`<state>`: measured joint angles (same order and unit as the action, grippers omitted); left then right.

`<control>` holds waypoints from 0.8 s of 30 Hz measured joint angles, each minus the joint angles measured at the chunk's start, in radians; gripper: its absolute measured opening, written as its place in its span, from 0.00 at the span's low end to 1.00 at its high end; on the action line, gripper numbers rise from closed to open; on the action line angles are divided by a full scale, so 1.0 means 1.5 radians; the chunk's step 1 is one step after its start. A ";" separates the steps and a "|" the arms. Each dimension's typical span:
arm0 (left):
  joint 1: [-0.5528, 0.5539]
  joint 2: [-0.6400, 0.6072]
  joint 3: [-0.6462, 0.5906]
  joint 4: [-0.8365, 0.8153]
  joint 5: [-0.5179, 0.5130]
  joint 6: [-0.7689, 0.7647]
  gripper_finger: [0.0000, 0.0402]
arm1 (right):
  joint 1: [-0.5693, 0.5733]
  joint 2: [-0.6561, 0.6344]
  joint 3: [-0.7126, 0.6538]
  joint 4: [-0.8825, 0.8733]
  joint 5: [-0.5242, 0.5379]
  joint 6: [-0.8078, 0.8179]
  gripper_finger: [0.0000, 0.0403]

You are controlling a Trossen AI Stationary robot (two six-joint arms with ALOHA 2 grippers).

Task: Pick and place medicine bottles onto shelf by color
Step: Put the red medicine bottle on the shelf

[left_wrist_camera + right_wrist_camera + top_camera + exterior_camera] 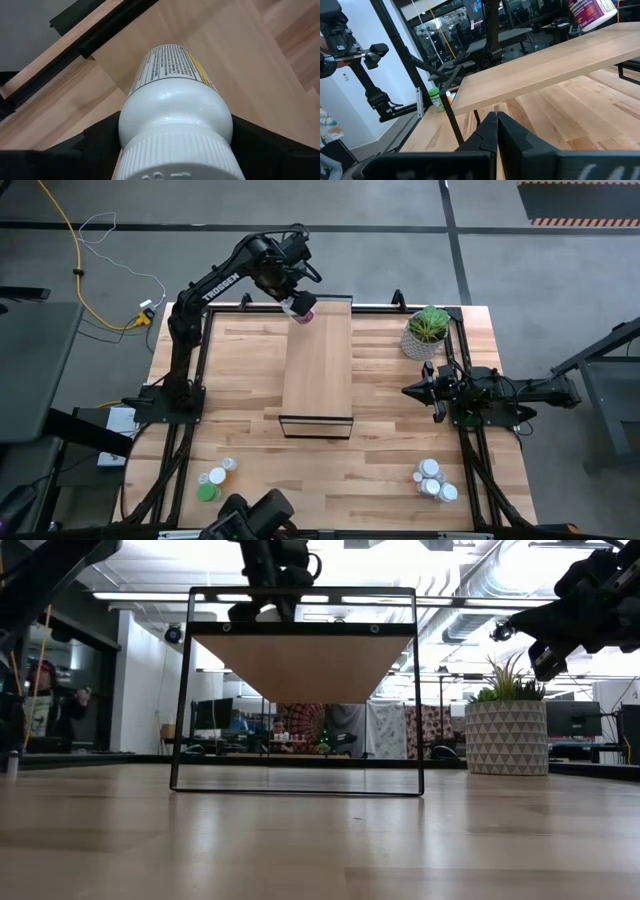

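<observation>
A white bottle (301, 308) sits gripped in the left hand (298, 304) over the shelf's (318, 370) far end. One plant (426, 332) stands right. Right hand (418, 391) is closed, empty.

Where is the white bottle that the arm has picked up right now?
In the high view, the white bottle sits between the left end effector's fingers at the shelf's far left corner, across from the potted plant.

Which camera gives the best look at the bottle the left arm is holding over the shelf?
The left wrist view: the white bottle fills it, label and ribbed cap readable, between the left gripper fingers. The high view shows it small at the shelf's far end; the right wrist view catches its labelled base; the low view mostly hides it.
</observation>
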<state>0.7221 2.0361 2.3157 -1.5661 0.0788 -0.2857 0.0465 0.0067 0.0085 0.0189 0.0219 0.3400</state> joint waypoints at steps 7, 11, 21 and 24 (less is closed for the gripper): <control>-0.008 0.000 0.000 0.013 -0.001 0.000 0.76 | 0.000 0.000 0.000 0.000 0.000 0.000 0.00; -0.011 0.000 0.000 0.026 -0.003 0.006 0.76 | 0.000 0.000 0.000 0.000 0.000 0.000 0.00; -0.011 0.000 0.000 0.025 -0.005 0.031 0.76 | 0.000 0.000 0.000 0.000 0.000 0.000 0.00; -0.011 0.000 0.000 0.015 -0.022 0.045 0.76 | 0.000 0.000 0.000 0.000 0.000 0.000 0.00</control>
<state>0.7052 2.0361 2.3157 -1.5439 0.0465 -0.2186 0.0467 0.0067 0.0083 0.0189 0.0219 0.3400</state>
